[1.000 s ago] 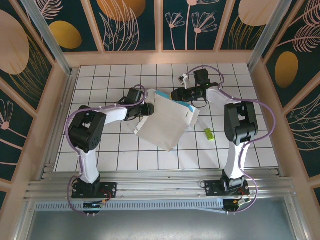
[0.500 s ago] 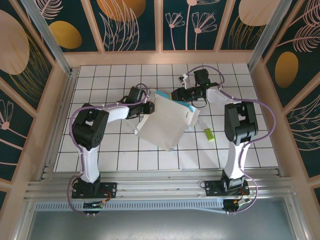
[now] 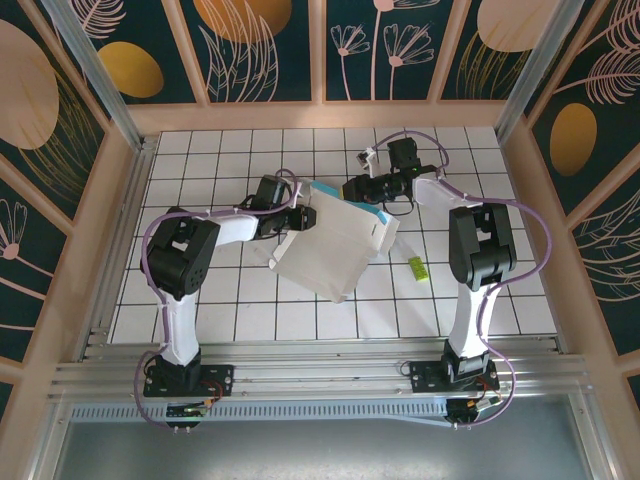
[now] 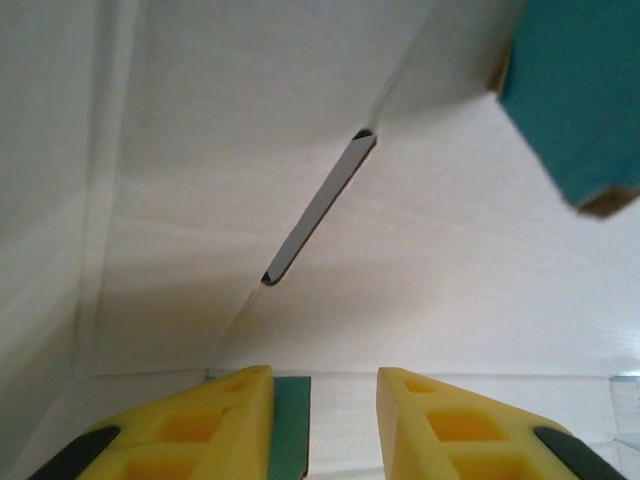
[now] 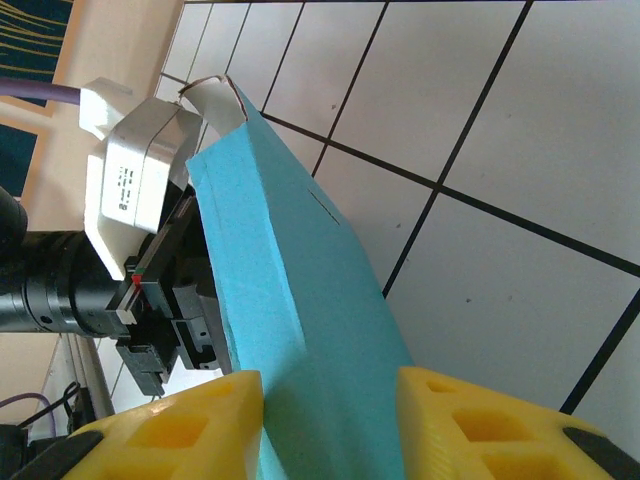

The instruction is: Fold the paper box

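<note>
white tiled tabletop [image 3: 200, 300], dark floral wall panels [image 3: 260, 50] around.

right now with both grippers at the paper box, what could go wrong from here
1. The right gripper clamps the paper box by its blue side; a hard push from the other arm may crease or tear it there.
2. The left gripper, jaws apart, sits close against the white inside near a slot; a finger could snag it.
3. Both grippers are close together across the card, so they might bump.
</note>
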